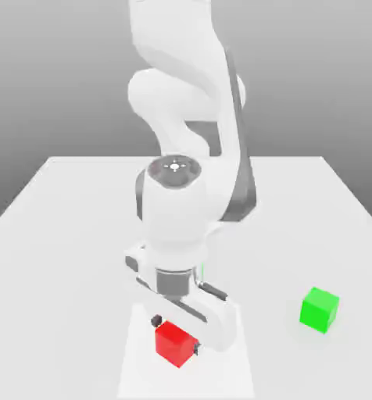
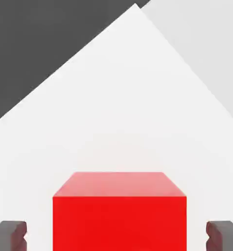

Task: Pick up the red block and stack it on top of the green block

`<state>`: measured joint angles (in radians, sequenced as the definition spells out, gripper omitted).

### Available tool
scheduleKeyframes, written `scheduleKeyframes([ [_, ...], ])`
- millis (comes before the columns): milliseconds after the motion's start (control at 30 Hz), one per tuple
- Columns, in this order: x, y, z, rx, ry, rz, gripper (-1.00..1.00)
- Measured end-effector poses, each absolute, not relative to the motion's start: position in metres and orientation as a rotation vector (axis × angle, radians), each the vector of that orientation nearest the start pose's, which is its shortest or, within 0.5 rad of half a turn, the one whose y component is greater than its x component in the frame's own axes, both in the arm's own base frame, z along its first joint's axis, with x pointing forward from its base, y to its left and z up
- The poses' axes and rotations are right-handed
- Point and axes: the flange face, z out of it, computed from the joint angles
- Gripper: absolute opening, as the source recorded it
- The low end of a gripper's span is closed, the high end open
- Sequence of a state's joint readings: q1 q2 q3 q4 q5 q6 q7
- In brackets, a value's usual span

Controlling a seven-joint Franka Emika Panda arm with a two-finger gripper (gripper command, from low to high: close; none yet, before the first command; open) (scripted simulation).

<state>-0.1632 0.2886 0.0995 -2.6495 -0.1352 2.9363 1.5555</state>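
While tool (image 1: 176, 334) straddles red block (image 1: 174, 342), fingers (image 2: 11, 234) apart, green block (image 1: 320, 308) well apart

You see the small red cube block (image 1: 175, 342) resting on the flat white desk (image 1: 64, 203), near its front edge. The claw (image 1: 175, 337) is lowered around this block, one finger (image 2: 9, 234) on each side with a gap between pad and block. The small green cube block (image 1: 320, 309) sits on the desk well apart, toward the exterior view's right.
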Motion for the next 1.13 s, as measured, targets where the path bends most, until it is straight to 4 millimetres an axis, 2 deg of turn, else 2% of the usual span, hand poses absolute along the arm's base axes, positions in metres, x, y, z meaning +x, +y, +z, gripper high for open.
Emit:
scheduleKeyframes([
  [167, 0.415, -0.014, 0.148, -2.306, 2.130, -0.002, -1.00],
  [333, 0.416, -0.014, 0.195, -2.305, 2.130, -0.003, -1.00],
  [367, 0.415, -0.009, 0.204, -2.316, 2.119, -0.002, -1.00],
  [433, 0.412, 0.042, 0.216, -2.411, 2.005, -0.001, -1.00],
  [533, 0.395, 0.121, 0.228, -2.544, 1.829, 0.001, -1.00],
  [600, 0.375, 0.169, 0.235, -2.624, 1.713, 0.002, -1.00],
  [700, 0.335, 0.235, 0.244, -2.734, 1.539, 0.001, -1.00],
  [733, 0.330, 0.242, 0.243, -2.744, 1.524, -0.001, -1.00],
  [800, 0.331, 0.243, 0.234, -2.738, 1.535, -0.006, -1.00],
  [1000, 0.331, 0.243, 0.190, -2.737, 1.537, -0.006, -1.00],
  [1033, 0.330, 0.243, 0.184, -2.738, 1.536, -0.004, 1.00],
  [1133, 0.330, 0.243, 0.184, -2.738, 1.536, -0.004, 1.00],
])
